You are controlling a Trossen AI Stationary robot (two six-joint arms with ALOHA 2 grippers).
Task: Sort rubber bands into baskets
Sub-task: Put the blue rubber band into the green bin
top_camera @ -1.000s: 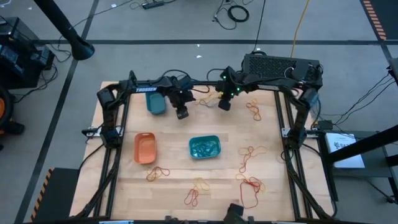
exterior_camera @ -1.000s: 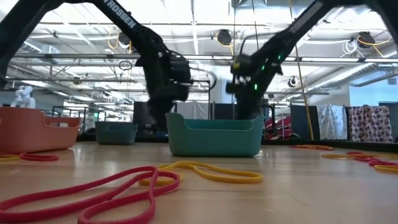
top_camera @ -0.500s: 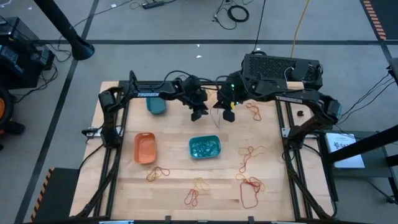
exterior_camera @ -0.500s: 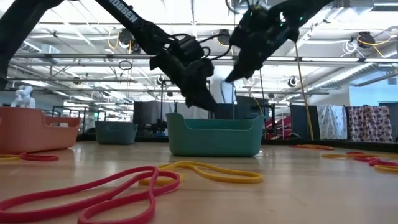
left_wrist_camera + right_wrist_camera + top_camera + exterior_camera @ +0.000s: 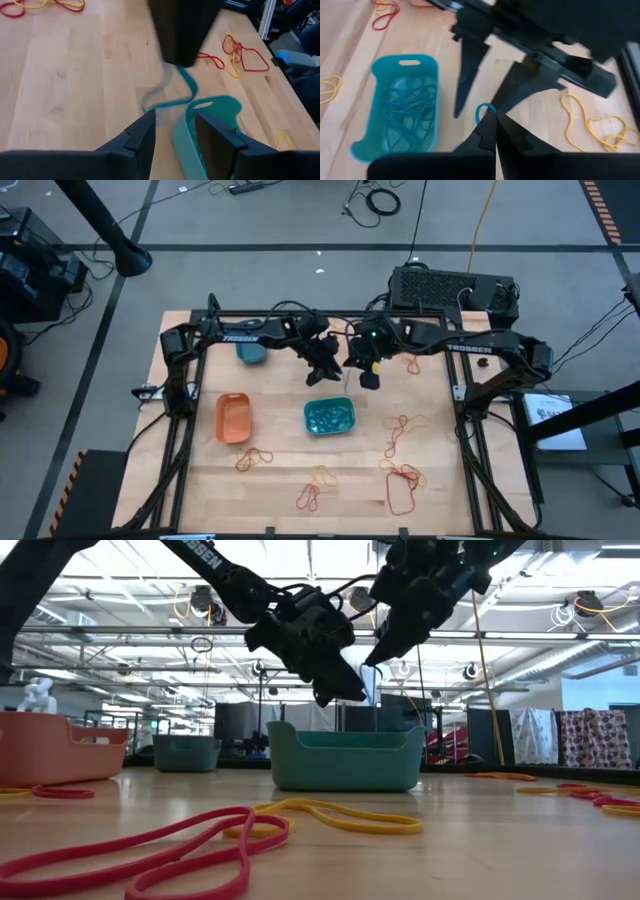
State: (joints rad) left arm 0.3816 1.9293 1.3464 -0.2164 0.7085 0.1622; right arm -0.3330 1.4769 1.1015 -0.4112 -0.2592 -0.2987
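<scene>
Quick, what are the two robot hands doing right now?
Left gripper: open, holding nothing.
Right gripper: shut on a teal rubber band.

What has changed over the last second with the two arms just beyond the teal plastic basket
Both arms swung from the table's far edge toward the middle. The left gripper, fingers apart, and the shut right gripper, pinching a thin blue-green rubber band, now hang just beyond the teal plastic basket. Baskets and loose bands stayed put.

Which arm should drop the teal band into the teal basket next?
Right. Its end effector is shut on the thin teal rubber band, just beyond the teal-green plastic basket. The left end effector is open and holds nothing.
</scene>
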